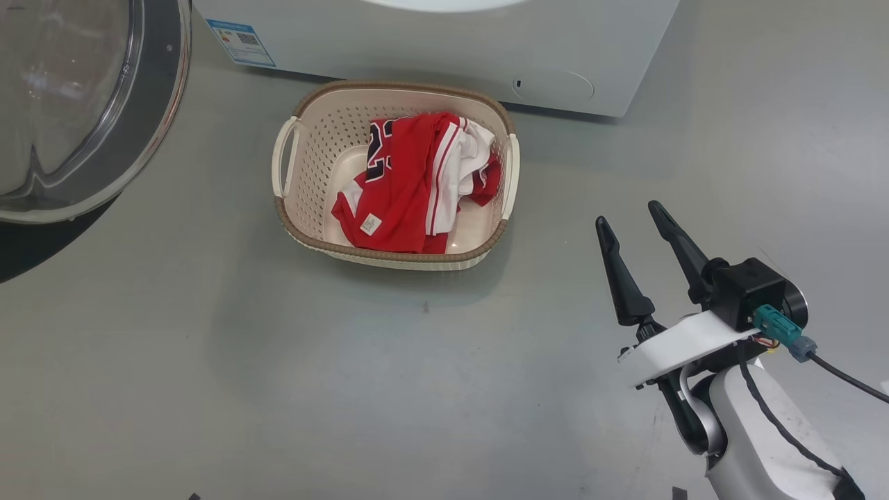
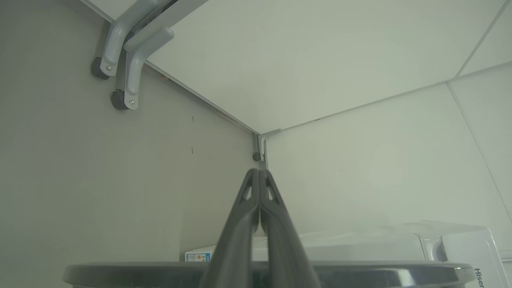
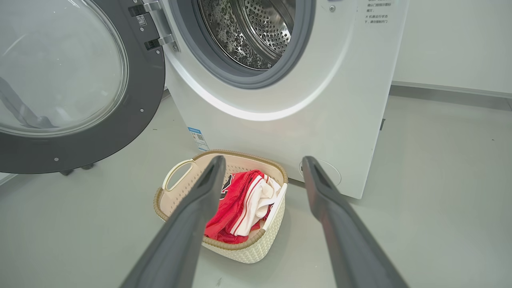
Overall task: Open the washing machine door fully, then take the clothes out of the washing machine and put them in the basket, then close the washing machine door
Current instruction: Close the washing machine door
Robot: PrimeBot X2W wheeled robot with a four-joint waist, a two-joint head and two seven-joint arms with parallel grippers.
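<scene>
The washing machine door [image 1: 149, 139] stands swung wide at the upper left, and its black rim [image 3: 136, 120] hangs left of the washing machine [image 3: 320, 100]. The steel drum [image 3: 256, 28] looks bare where I can see into it. On the floor before the washer sits the cream basket [image 1: 396, 87], holding the red and white clothes [image 1: 410, 180]. My right gripper [image 1: 628, 214] hovers open and holds nothing, to the right of the basket. From its wrist, the basket [image 3: 248, 244] and clothes [image 3: 240, 204] lie mostly between the fingers. My left gripper [image 2: 259, 173] is shut on nothing, just above the door's dark rim [image 2: 360, 274].
Grey floor spreads around the basket and to the washer's right. A blue sticker [image 1: 241, 42] and a round flap [image 1: 553, 85] mark the washer's lower front. White wall panels and grey legs on casters [image 2: 120, 80] stand beyond the left gripper.
</scene>
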